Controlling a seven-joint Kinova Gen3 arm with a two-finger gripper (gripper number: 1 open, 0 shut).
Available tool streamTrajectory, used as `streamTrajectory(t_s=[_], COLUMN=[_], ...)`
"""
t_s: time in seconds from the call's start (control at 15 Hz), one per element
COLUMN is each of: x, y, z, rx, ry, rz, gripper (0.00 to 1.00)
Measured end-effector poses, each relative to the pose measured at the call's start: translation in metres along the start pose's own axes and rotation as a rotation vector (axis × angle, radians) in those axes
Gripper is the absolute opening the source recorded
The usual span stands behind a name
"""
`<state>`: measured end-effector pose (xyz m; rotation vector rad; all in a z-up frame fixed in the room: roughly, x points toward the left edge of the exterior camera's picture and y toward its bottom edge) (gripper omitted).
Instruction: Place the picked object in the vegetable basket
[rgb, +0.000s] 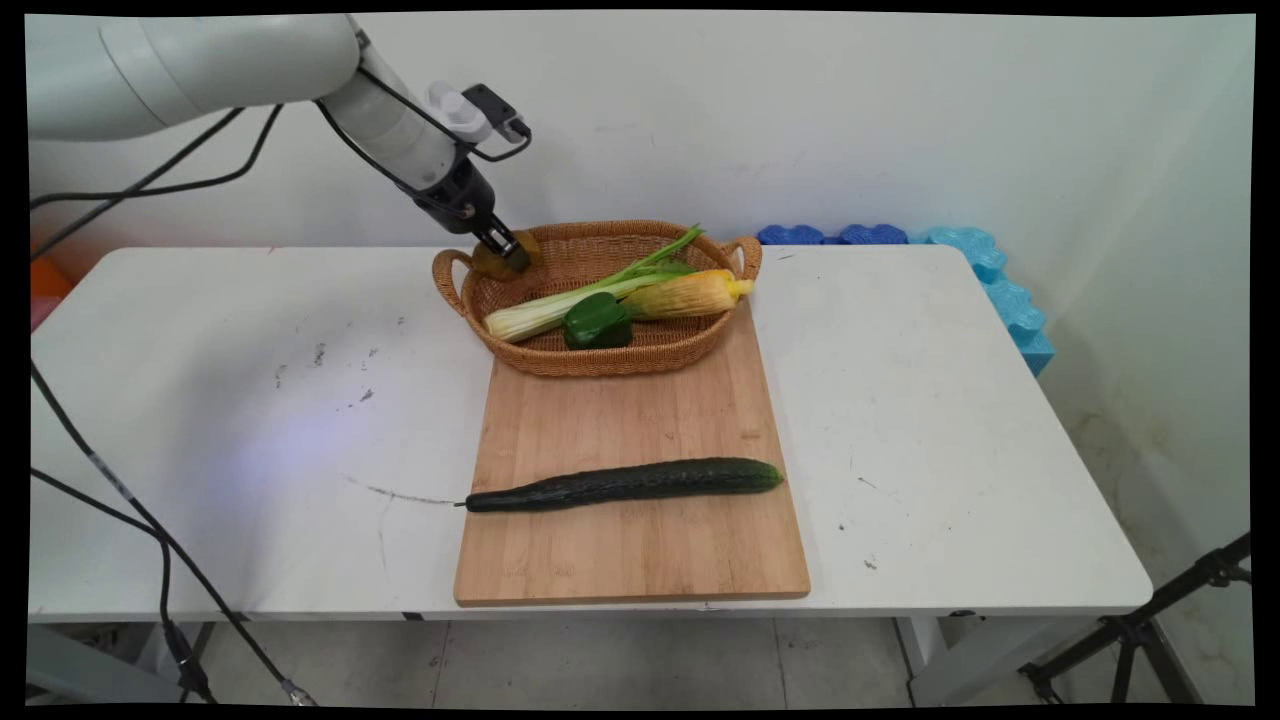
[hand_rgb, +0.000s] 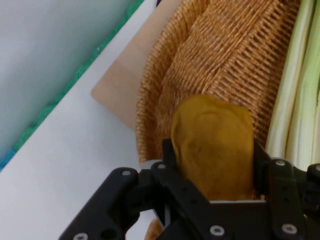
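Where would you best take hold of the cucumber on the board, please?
Probably at the cucumber's middle, from straight above, jaws across its narrow width. It lies flat and alone along the board, thickest midway, tapering to a thin stem at the left end.

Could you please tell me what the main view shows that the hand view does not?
Only the main view shows the cucumber on the cutting board, the green pepper and corn. Only the hand view shows the fingers clamping the potato on both sides. Both share the gripper, wicker basket and celery.
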<state>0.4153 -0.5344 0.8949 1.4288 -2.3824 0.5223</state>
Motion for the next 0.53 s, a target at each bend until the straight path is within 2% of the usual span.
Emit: streamTrajectory(t_s=[0.27, 0.33, 0.53], x=[0.002, 0.002, 0.003], y=[0.003, 0.004, 0.007], z=[0.008, 0.010, 0.013], rx=[-0.010, -0.012, -0.014], ry=[0.014, 0.018, 0.030], rz=[0.014, 0.016, 0.026], gripper=[0.00, 1.00, 1.00])
